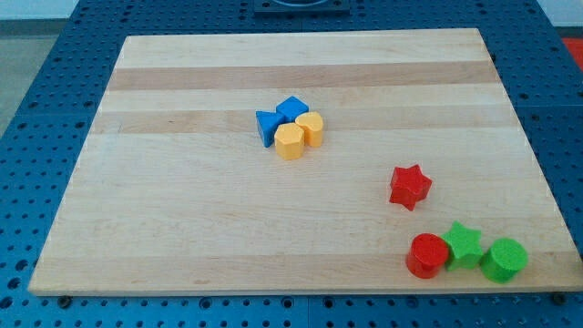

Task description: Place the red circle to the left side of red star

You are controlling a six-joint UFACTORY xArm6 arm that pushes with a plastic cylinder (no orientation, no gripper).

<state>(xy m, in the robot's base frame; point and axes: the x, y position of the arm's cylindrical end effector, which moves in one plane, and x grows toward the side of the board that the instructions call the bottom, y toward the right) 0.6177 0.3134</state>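
The red circle (426, 255) sits near the board's bottom right corner, touching a green star (463, 244) on its right. The red star (410, 186) stands alone above it, slightly to the view's left, with a gap between them. My tip and the rod do not show in the camera view.
A green circle (504, 260) lies right of the green star. Near the board's centre a tight cluster holds a blue triangle (267, 126), a blue cube (292, 109), a yellow hexagon (290, 142) and a yellow block (311, 128). The wooden board (182, 210) lies on a blue perforated table.
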